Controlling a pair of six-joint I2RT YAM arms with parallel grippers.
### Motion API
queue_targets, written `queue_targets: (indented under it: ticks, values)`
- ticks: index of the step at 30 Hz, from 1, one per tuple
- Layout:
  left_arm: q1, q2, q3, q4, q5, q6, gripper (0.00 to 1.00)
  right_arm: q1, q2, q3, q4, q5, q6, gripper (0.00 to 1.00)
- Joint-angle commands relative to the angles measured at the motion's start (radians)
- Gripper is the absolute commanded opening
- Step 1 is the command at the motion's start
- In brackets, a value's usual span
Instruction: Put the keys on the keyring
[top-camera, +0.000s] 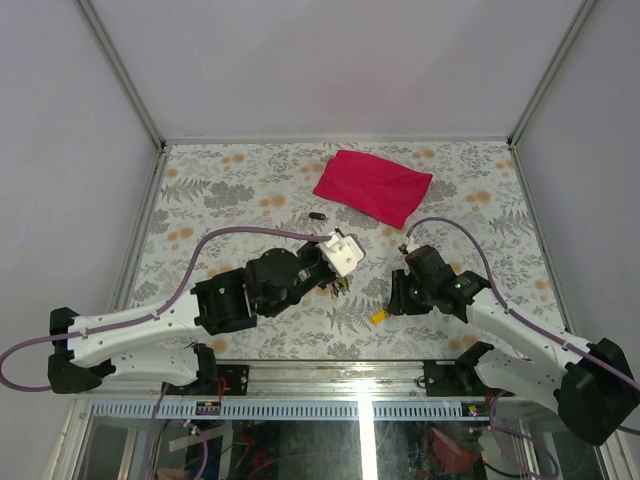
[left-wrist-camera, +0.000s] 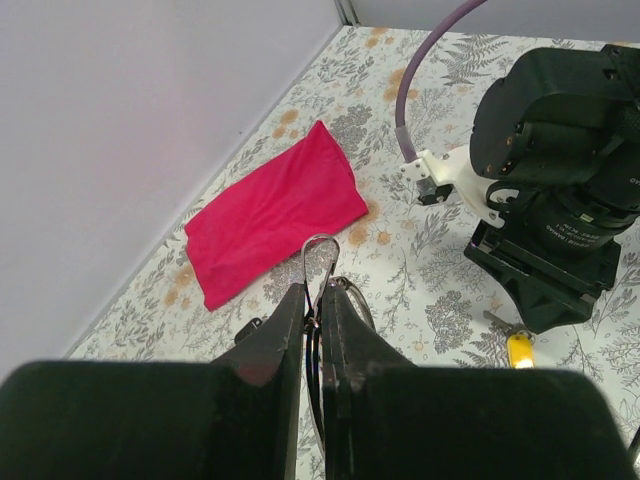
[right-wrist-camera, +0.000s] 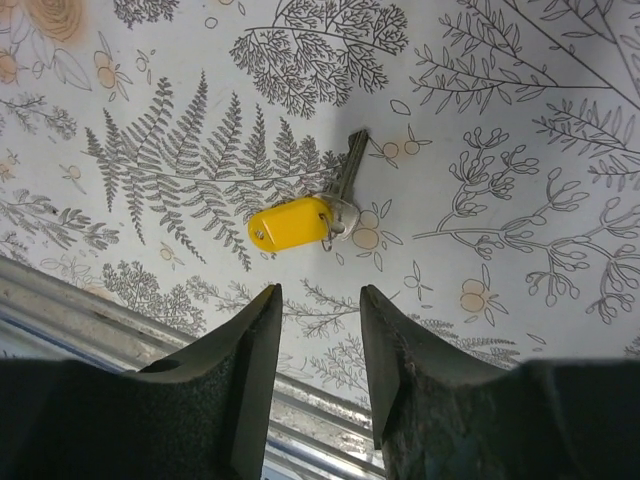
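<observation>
From above, the left hand (top-camera: 332, 278) is seen closed on the keyring (top-camera: 341, 286), and the yellow key (top-camera: 380, 316) lies on the surface (top-camera: 250, 190) just below the right hand (top-camera: 396, 300). From the left wrist, the thin ring is pinched between its fingers. From the right wrist, the fingers are held partly apart, and the key lies just ahead, untouched.

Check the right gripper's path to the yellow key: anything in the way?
Nothing visible. In the right wrist view the yellow key lies flat on the table just ahead of the open right gripper, with only bare patterned surface between them.
</observation>
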Motion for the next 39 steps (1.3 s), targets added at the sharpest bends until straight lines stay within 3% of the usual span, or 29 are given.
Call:
queue_targets:
  ticks: [1,7,32,39]
  values:
    - [0.008,-0.029,-0.01,0.049,0.008,-0.023,0.0,0.001,0.027,-0.044,0.158,-0.002,0.062,0.45]
    - [0.009,-0.026,-0.012,0.051,0.011,-0.026,0.0,0.001,0.089,-0.044,0.176,0.068,0.067,0.46]
    - [0.014,-0.02,-0.013,0.049,0.01,-0.017,0.0,0.002,0.175,-0.106,0.28,-0.013,0.089,0.2]
    - [0.015,-0.021,-0.012,0.047,0.008,-0.015,0.0,0.002,0.14,-0.082,0.245,-0.015,0.062,0.0]
